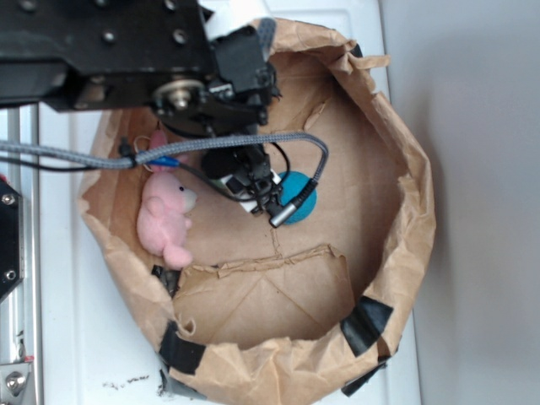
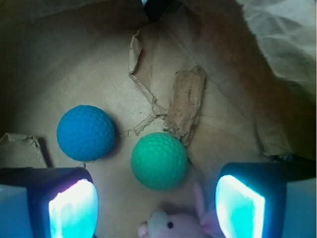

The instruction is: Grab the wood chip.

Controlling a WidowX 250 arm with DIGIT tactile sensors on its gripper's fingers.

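Note:
The wood chip (image 2: 185,104) is a rough brown, streaked strip lying on the floor of the paper bag, seen in the wrist view just beyond the green ball (image 2: 159,160) and touching it. My gripper (image 2: 157,206) is open and empty, its two fingers (image 2: 72,206) wide apart, hovering short of the chip. Below the gap lies the head of a pink plush toy (image 2: 171,225). In the exterior view my gripper (image 1: 253,187) hangs inside the bag, and the arm hides the chip.
A blue ball (image 2: 85,133) sits left of the green one. The crumpled brown paper bag (image 1: 405,211) walls everything in, with torn flaps (image 2: 141,74) on its floor. The plush (image 1: 164,215) lies by the bag's left wall and a ball (image 1: 297,198) shows beside the gripper.

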